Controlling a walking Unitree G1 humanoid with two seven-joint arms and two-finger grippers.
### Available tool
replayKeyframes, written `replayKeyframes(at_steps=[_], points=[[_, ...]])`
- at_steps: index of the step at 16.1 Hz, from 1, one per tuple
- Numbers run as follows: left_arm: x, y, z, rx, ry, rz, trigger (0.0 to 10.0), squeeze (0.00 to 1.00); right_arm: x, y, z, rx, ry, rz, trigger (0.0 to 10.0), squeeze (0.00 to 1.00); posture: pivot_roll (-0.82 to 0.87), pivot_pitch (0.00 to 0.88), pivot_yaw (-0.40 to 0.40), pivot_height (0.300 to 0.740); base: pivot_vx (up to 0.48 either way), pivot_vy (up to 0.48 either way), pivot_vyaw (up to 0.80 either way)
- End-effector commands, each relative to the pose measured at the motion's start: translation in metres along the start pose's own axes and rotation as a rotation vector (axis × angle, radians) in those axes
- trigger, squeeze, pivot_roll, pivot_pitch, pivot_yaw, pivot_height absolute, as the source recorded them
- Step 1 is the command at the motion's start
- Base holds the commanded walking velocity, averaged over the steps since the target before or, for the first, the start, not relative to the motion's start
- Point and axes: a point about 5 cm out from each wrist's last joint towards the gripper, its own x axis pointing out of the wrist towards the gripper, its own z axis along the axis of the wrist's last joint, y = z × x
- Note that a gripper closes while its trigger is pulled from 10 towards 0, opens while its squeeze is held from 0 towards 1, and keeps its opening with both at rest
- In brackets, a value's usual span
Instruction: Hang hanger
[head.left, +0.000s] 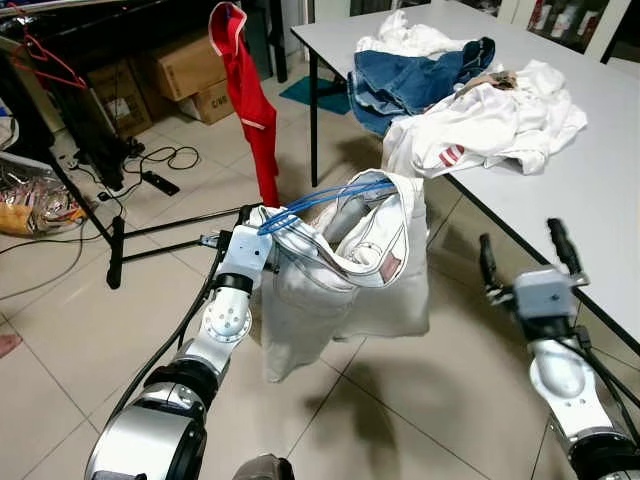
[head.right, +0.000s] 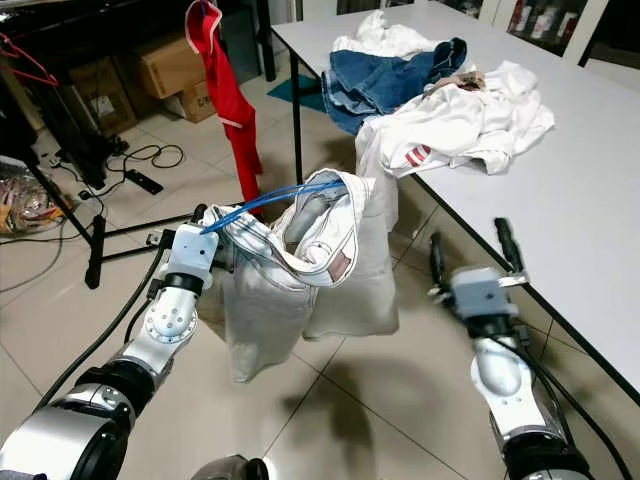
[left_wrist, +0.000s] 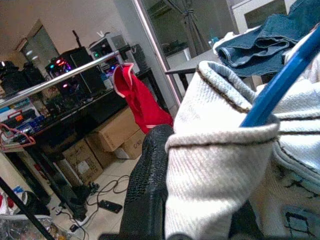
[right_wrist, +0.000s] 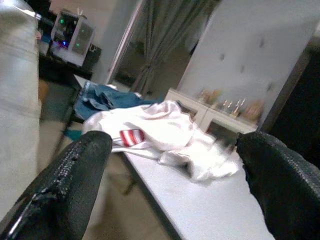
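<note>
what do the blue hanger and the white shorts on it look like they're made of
The blue hanger: probably plastic or plastic-coated wire, going by its thin, smooth, evenly coloured, slightly glossy bars. The white shorts: a thick woven cotton, perhaps denim or twill; the left wrist view shows a matte ribbed weave and stitched seams.

One blue hanger (head.left: 325, 203), one red hanger (head.left: 45, 62), at least three cardboard boxes (head.left: 185, 65).

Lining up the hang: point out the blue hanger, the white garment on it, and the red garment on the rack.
blue hanger (head.left: 318, 204), left eye view, on its blue wire arm.
white garment (head.left: 345, 300), left eye view, on its hanging front.
red garment (head.left: 254, 112), left eye view, mid-body.
</note>
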Motion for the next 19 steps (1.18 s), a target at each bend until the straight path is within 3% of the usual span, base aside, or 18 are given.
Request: replayKeyframes(at_steps=[1,2,5,7,11,13,15,17,19], points=[[0.003,0.005,0.006,-0.005,-0.049,0.034,10.0,0.0,0.001,0.003,0.0,0.109,0.039,0.003,10.0,0.0,-0.01,0.0,0.088,0.74,0.0,0.0,0.0],[0.003,0.006,0.005,0.008,-0.042,0.033,10.0,0.0,-0.001,0.015,0.003,0.329,0.116,0.082,10.0,0.22,-0.02,0.0,0.089,0.74,0.0,0.0,0.0],[0.004,0.009,0.004,0.02,-0.04,0.037,10.0,0.0,-0.005,0.031,0.016,0.484,0.123,0.206,10.0,0.27,-0.02,0.0,0.091,0.74,0.0,0.0,0.0],[0.004,0.01,0.004,0.026,-0.039,0.039,10.0,0.0,-0.002,0.032,0.028,0.581,0.125,0.245,10.0,0.29,-0.02,0.0,0.092,0.74,0.0,0.0,0.0],[0.002,0.011,0.001,0.042,-0.027,0.035,10.0,0.0,0.008,0.018,0.047,0.674,0.132,0.276,10.0,0.28,-0.03,0.0,0.095,0.74,0.0,0.0,0.0],[0.001,0.012,-0.002,0.055,-0.016,0.034,10.0,0.0,0.001,0.031,0.057,0.747,0.159,0.414,10.0,0.27,-0.03,0.0,0.095,0.74,0.0,0.0,0.0],[0.0,0.011,-0.002,0.072,-0.017,0.026,10.0,0.0,-0.008,0.047,0.049,0.699,0.244,0.475,10.0,0.28,-0.03,0.0,0.095,0.74,0.0,0.0,0.0],[0.0,0.011,-0.003,0.093,-0.014,0.015,10.0,0.0,-0.01,0.061,0.055,0.715,0.273,0.517,10.0,0.27,-0.03,0.0,0.095,0.74,0.0,0.0,0.0],[-0.001,0.01,-0.004,0.114,-0.015,-0.001,10.0,0.0,-0.003,0.065,0.056,0.705,0.312,0.497,10.0,0.27,-0.03,0.0,0.095,0.74,0.0,0.0,0.0]])
